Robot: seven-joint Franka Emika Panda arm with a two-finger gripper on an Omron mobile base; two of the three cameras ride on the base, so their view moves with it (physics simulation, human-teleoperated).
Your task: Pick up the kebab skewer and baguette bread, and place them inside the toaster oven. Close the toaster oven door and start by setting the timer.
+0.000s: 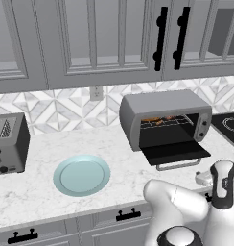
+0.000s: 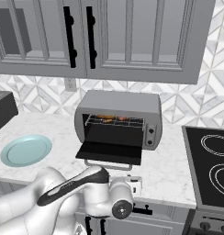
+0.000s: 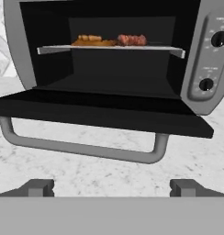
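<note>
Bare counter [image 3: 109, 172] before lowered toaster oven door [image 3: 100, 114]; handle [image 3: 81, 149] juts forward; rack [image 3: 109, 48] apparently occupied, open cavity beneath.

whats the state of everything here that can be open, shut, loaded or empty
toaster oven: food on its rack
oven door: open, folded down flat
skewer: lying on the rack
bread: lying on the rack beside the skewer
plate: empty
slot toaster: slots look empty
pincer: open, holding nothing
wall cabinets: shut

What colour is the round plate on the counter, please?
Pale blue-green; the plate shows best in the left base view.
</note>
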